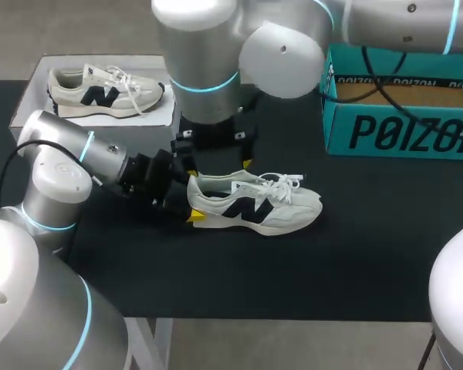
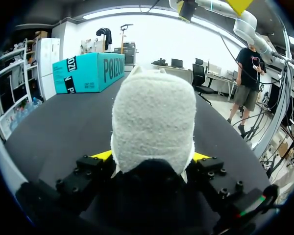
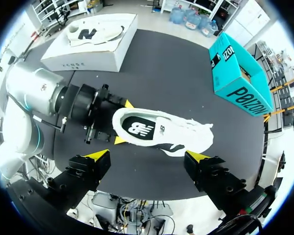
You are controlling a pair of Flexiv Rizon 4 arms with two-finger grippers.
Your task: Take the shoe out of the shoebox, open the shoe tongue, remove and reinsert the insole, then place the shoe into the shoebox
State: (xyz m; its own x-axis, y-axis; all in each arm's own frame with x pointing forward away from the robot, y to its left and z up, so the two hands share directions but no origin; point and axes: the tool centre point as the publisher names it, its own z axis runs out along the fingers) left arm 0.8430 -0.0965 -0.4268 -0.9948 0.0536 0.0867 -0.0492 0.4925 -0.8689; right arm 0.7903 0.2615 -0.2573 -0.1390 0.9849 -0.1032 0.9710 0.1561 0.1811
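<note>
our left pincer (image 1: 193, 196) is clamped on the heel of the shoe (image 1: 255, 204), mid-frame on the worktop (image 1: 332, 270); the shoebox (image 1: 401, 131) sits upper right. our right pincer (image 3: 148, 155) hangs apart above the shoe. next, we judge, it must drop and spread the tongue.

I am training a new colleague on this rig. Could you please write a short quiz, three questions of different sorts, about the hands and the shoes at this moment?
1. True or false: the left hand is shut on the heel of the shoe.
2. The right hand is: A) open, above the shoe; B) shut on the laces; C) inside the teal box.
3. What colour is the box holding the other shoe?

Key: 1 true; 2 A; 3 white.
</note>
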